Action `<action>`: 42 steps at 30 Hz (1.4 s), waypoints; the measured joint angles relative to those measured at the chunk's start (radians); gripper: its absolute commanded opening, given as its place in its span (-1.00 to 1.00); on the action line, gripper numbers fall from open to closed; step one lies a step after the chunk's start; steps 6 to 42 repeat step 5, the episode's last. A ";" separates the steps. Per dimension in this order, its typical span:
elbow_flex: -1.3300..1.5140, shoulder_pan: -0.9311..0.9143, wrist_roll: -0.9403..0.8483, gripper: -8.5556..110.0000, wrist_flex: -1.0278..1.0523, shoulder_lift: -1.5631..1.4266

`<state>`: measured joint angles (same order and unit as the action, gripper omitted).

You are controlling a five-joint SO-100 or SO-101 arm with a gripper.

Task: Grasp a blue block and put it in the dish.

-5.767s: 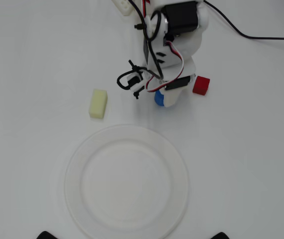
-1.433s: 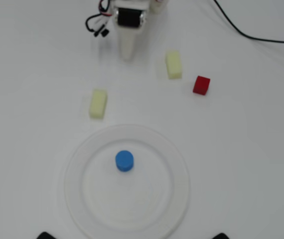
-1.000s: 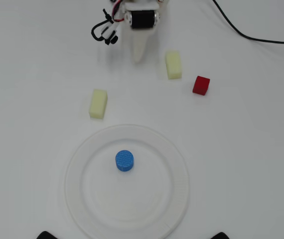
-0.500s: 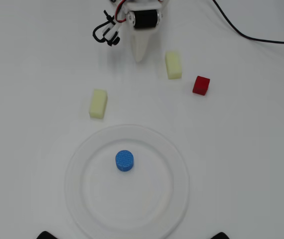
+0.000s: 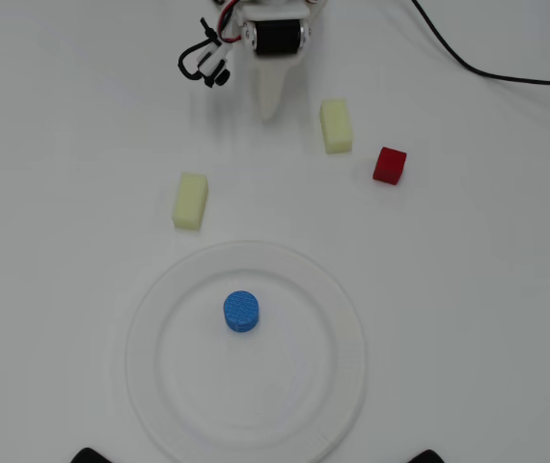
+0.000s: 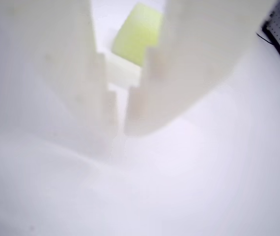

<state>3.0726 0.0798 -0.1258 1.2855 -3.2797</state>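
The blue block (image 5: 241, 312), a short bright blue cylinder, stands upright inside the dish (image 5: 150, 357), a little left of and above the plate's middle in the overhead view. My gripper (image 5: 271, 108) is at the top of the table, far from the dish, with its white jaws together and nothing between them. In the wrist view the gripper (image 6: 120, 123) fills the upper part of the frame as two blurred white fingers (image 6: 96, 83) with a gap that narrows to a thin slit at the tips. The blue block and the dish are out of the wrist view.
Two pale yellow blocks lie on the table, one (image 5: 190, 201) above the dish's left side, one (image 5: 336, 125) right of the gripper; one shows in the wrist view (image 6: 137, 32). A red cube (image 5: 389, 165) sits further right. A black cable (image 5: 468, 66) crosses the top right.
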 measured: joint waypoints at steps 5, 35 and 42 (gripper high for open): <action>0.000 0.000 0.000 -0.86 0.000 0.000; 0.000 0.000 0.000 -0.86 0.000 0.000; 0.000 0.000 0.000 -0.86 0.000 0.000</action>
